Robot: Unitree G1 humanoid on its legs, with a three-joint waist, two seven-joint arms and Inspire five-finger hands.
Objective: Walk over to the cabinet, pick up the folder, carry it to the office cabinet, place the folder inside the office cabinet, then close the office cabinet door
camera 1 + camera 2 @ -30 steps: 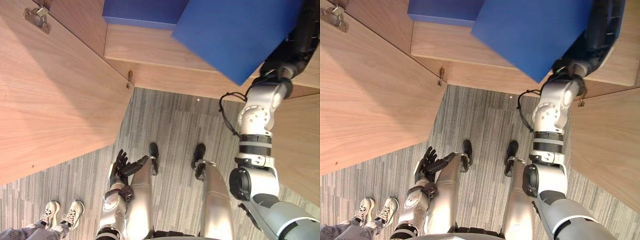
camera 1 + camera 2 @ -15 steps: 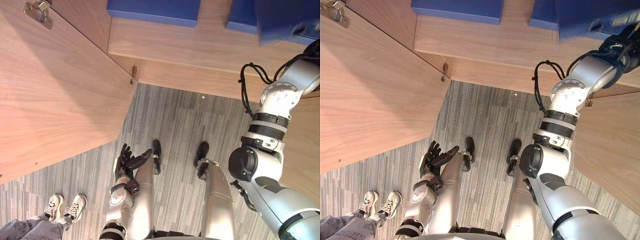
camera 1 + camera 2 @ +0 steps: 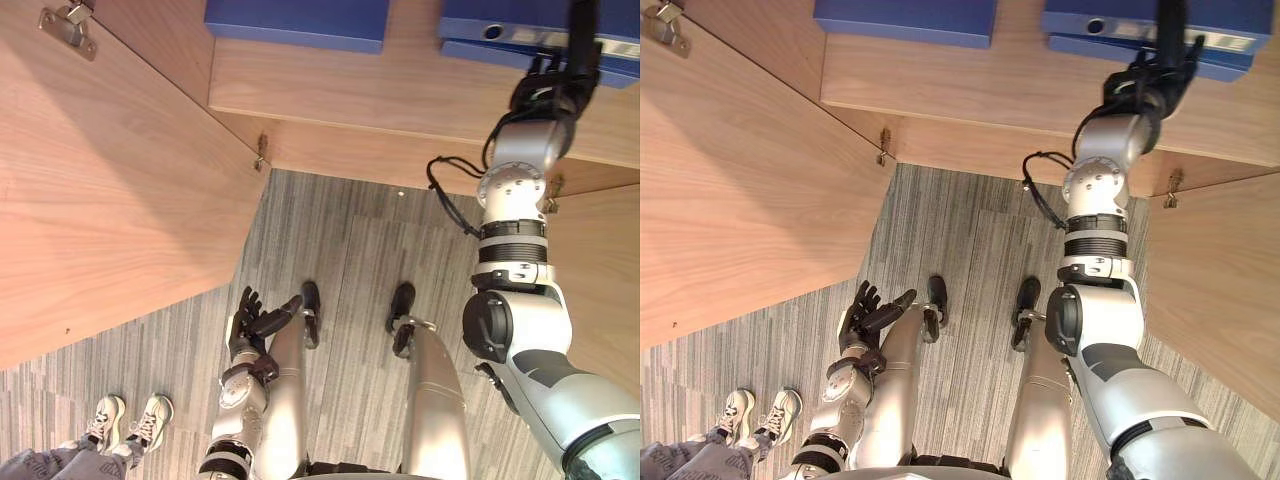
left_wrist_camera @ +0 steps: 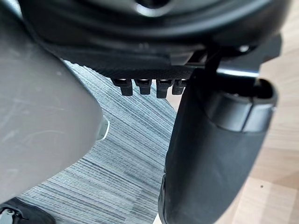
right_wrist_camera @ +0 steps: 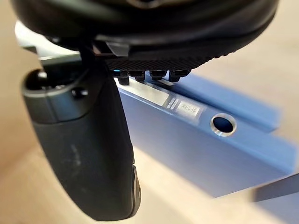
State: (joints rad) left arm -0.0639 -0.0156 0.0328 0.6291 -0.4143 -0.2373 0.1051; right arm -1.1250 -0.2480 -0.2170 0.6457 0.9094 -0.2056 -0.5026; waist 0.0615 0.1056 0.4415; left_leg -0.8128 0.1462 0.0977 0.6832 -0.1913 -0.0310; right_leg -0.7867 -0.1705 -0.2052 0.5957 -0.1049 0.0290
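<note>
The blue folder (image 3: 497, 31) lies flat on the wooden cabinet shelf (image 3: 400, 95), its spine with a metal ring hole and a white label turned outwards. My right hand (image 3: 565, 75) reaches up to it, fingers straight and stretched over the spine, gripping nothing. The right wrist view has the folder (image 5: 196, 135) just past the straight fingers and thumb (image 5: 84, 154); whether they touch it I cannot tell. My left hand (image 3: 252, 322) hangs open low by my side, holding nothing.
A second blue folder (image 3: 295, 20) lies on the same shelf further left. The cabinet's left door (image 3: 110, 200) stands wide open, and the right door (image 3: 600, 270) is open beside my right arm. A person's shoes (image 3: 125, 420) stand on the grey carpet at lower left.
The folder, held up tilted in my right hand a second ago, now lies flat on the shelf. The hand's fingers have straightened and released it.
</note>
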